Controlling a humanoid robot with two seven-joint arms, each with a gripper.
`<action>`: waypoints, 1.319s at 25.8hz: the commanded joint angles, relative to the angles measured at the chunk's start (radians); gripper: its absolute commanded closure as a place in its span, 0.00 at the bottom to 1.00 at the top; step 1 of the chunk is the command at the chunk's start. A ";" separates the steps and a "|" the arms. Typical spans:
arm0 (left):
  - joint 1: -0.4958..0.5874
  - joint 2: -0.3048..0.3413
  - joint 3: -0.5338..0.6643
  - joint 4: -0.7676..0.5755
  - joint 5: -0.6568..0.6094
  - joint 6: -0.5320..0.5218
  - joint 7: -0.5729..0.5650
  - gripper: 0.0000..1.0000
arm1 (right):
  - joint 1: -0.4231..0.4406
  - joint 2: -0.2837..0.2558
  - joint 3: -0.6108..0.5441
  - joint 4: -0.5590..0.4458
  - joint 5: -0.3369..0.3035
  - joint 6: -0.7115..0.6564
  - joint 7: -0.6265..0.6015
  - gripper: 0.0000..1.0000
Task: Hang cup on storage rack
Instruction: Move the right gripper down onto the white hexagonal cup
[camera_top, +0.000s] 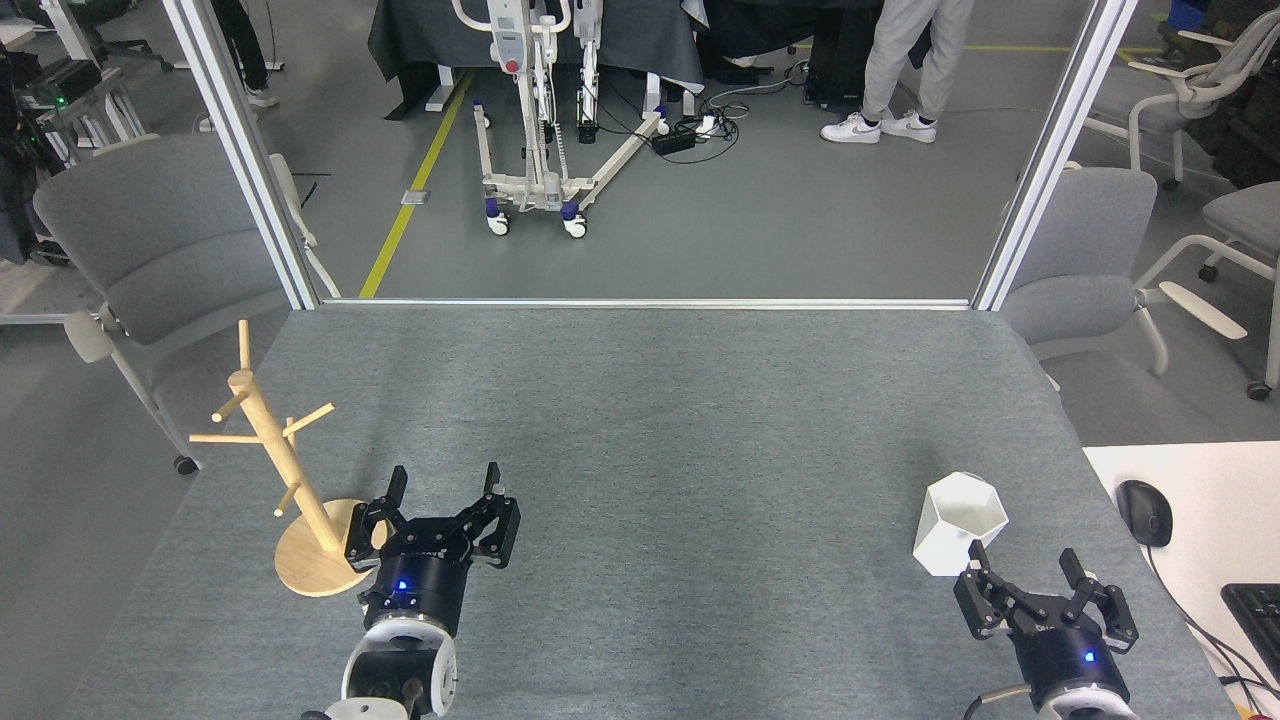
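Cup (958, 522) standing on desk (660, 420), right side, ungrasped. Right end effector (1025, 566) hovering just in front of cup, fingers spread. Left end effector (446, 488) spread, empty, beside storage rack (278, 462). Advice: straddle faceted walls squarely, close firmly, keep handle hole free for peg.

The cup (960, 523) is plain matte white with flat, angular sides and a six-sided rim. It stands upright on the grey table (650, 420), open mouth up, and looks empty. Its handle cannot be seen from here. It is near the right edge of the table, well apart from the storage rack (290, 478). The storage rack is of light wood: an upright pole with several thin pegs pointing outward, fixed on a round flat base. It stands at the left edge of the table, and no peg carries anything.
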 joint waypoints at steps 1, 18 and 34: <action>-0.003 0.000 0.000 0.005 0.000 0.001 0.000 0.01 | -0.021 0.000 0.023 0.023 0.002 0.000 0.003 0.01; -0.015 0.000 0.000 0.032 -0.001 0.003 0.000 0.01 | -0.029 -0.003 0.069 0.045 0.008 0.000 0.006 0.01; -0.028 0.000 0.000 0.035 -0.001 0.003 0.000 0.01 | -0.090 -0.014 0.106 0.117 0.006 0.060 0.006 0.01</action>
